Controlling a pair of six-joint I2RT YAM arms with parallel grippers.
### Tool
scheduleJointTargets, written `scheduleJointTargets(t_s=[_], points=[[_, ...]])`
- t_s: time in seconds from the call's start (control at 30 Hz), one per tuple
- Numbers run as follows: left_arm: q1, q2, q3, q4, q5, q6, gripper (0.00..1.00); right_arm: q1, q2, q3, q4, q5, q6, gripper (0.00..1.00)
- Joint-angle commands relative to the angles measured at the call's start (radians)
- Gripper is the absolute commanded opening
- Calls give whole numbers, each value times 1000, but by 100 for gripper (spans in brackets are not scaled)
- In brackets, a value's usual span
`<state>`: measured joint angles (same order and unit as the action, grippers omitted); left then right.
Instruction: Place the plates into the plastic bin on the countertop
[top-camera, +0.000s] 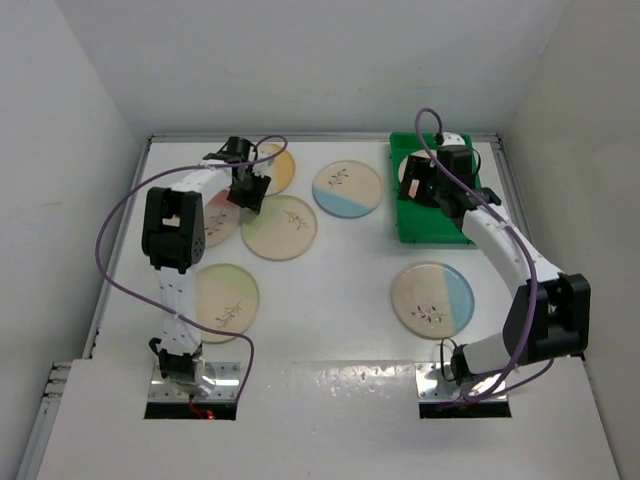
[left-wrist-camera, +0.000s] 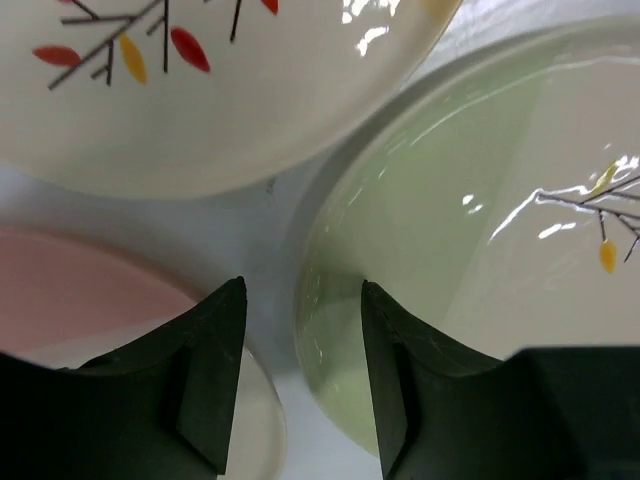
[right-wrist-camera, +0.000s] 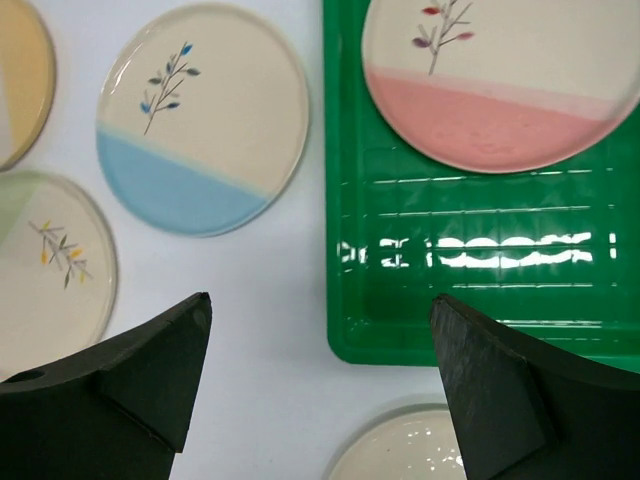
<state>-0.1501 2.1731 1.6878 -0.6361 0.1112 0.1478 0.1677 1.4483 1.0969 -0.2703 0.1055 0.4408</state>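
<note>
White countertop (top-camera: 340, 290) holds scattered plates (top-camera: 347, 188); pink plate (right-wrist-camera: 500, 90) lies in bin (right-wrist-camera: 480, 290).

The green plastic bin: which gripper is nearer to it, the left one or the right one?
Right. The right gripper hangs over the bin's left side; the left gripper is far to its left, low over the plates.

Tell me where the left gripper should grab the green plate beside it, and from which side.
Pinch the green plate by its raised rim, on the edge facing the pink plate. It lies flat on the countertop, so only that lip offers a hold. The left gripper straddles it there, jaws open; come down steeply from that side.
</note>
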Motion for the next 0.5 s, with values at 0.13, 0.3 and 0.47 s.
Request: scheduleJointTargets(t_s=[0.13, 0.3, 0.47], points=[[-3, 34, -37, 26, 155, -48, 39, 70, -19, -17, -12, -101, -53, 88], [-3, 54, -103, 16, 249, -36, 16, 85, 47, 0, -9, -252, -68, 88], [-12, 28, -82, -2, 329, 30, 0, 131, 217, 115, -87, -504, -143, 89]])
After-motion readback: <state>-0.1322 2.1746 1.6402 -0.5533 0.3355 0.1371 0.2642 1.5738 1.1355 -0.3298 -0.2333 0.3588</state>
